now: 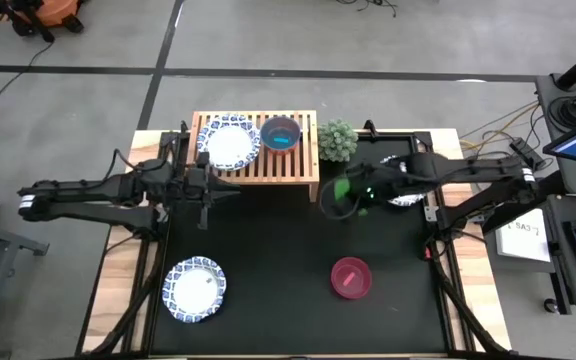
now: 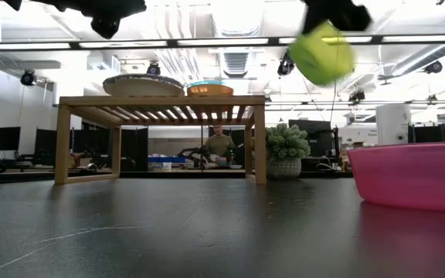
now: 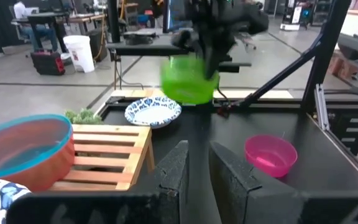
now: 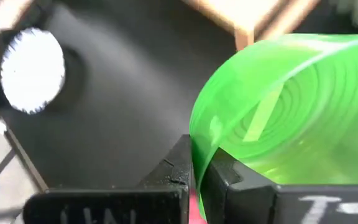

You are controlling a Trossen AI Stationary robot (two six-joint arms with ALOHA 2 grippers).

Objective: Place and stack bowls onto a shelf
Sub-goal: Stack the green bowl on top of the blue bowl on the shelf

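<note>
The light-wood shelf carries a white bowl with a blue rim and a blue bowl nested in a red one. My right gripper is shut on the green bowl, held in the air off the shelf's right end, higher than the plant. My left gripper hovers at the shelf's front edge, its fingers a narrow gap apart, touching nothing. The magenta bowl and a second white bowl stand on the black mat. A third white bowl sits partly under the right arm. My right gripper pinches the green bowl's rim between its two fingers, one on each side of the thin wall. The fingers come slanting down from the table's right. The bowl is lifted clear, tilted, and hangs below the fingers.
A small green potted plant stands at the shelf's right end, close to the held bowl. Bare slats remain on the shelf in front of the two stacks. A person sits far behind the table.
</note>
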